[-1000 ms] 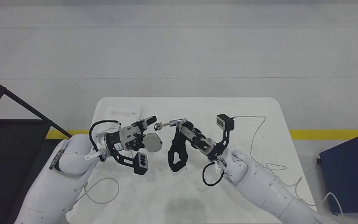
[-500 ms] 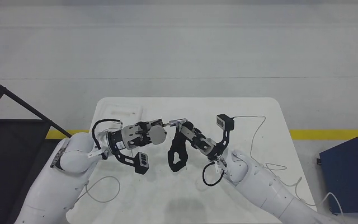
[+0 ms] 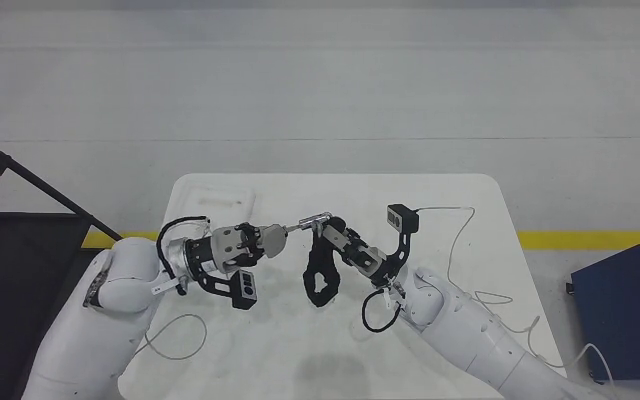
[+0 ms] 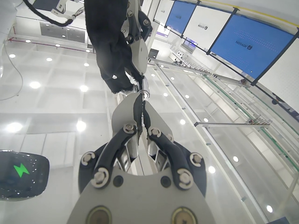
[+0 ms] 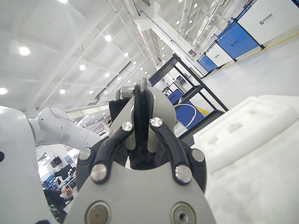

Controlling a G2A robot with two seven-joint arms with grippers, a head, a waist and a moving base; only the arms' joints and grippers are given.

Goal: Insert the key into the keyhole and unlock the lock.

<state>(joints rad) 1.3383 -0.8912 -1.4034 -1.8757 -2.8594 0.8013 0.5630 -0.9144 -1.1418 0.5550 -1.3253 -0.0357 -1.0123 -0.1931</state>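
The key (image 3: 290, 227) is pinched in the left tool (image 3: 268, 238), whose fingers are pressed together on it, and is pointed toward 3 o'clock at the lock (image 3: 318, 216), which is clamped with its black strap (image 3: 316, 278) in the right tool (image 3: 324, 228) above the middle of the worktop (image 3: 450, 210). The key's tip is in the lock; how deep it sits cannot be told. The key has already been inserted; turning and release remain.

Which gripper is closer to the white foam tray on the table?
Left. The left gripper, holding the key, is near the foam tray; the right gripper, holding the lock, sits farther off, beyond the left one.
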